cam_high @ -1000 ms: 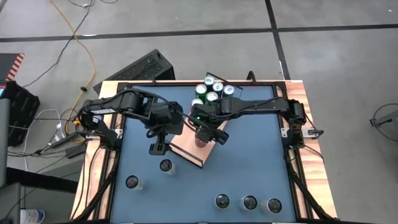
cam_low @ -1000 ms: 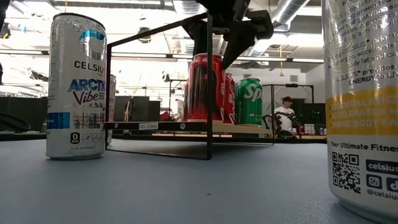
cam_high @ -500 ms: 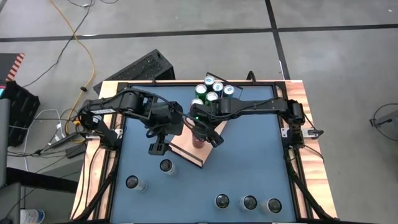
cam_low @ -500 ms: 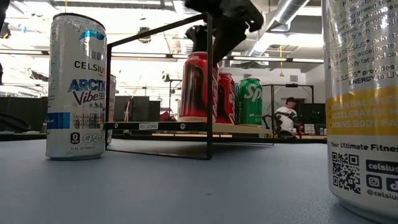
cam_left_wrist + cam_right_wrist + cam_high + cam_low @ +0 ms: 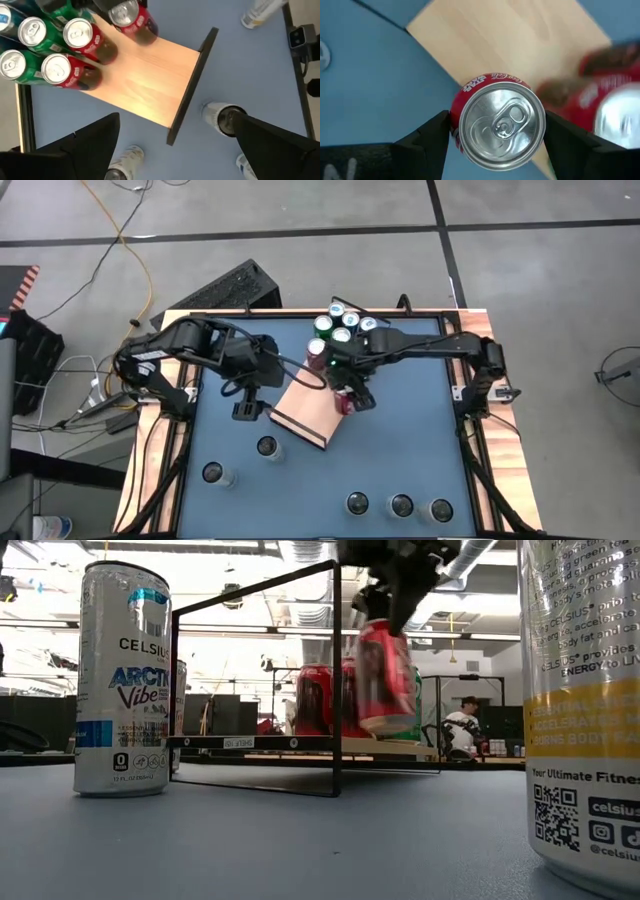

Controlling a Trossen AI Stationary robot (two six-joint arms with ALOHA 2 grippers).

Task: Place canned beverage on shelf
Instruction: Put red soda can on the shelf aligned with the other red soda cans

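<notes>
The shelf (image 5: pixel 305 412), a light-wood board with a dark lip and a black wire rail, lies slantwise mid-table. Green and red cans (image 5: pixel 340 326) stand packed at its far end. My right gripper (image 5: pixel 346 392) is shut on a red can (image 5: pixel 385 675) over the board's right edge (image 5: pixel 445 55). My left gripper (image 5: pixel 245 406) hangs open above the blue table left of the shelf, with nothing between its fingers (image 5: pixel 90 142). My right gripper pinches the red can's upper side wall (image 5: pixel 456 116), just under the rim, between its two fingers (image 5: pixel 427 137), one on each side. The fingers come from above, pointing down. The can hangs tilted, its bottom (image 5: pixel 395 728) just above the board.
Loose white cans stand on the blue table: two near the left (image 5: pixel 267 447) (image 5: pixel 215 474) and three along the near edge (image 5: pixel 401 505). In the low view one tall can (image 5: pixel 122 680) stands left and another (image 5: pixel 585 710) close at the right. A person sits far behind.
My right gripper has rolled about its pointing line and carried the red can toward the table's right edge, raising it slightly. The can stood upright on the board and now hangs tilted. My left gripper has drawn back a little toward the table's left and up.
</notes>
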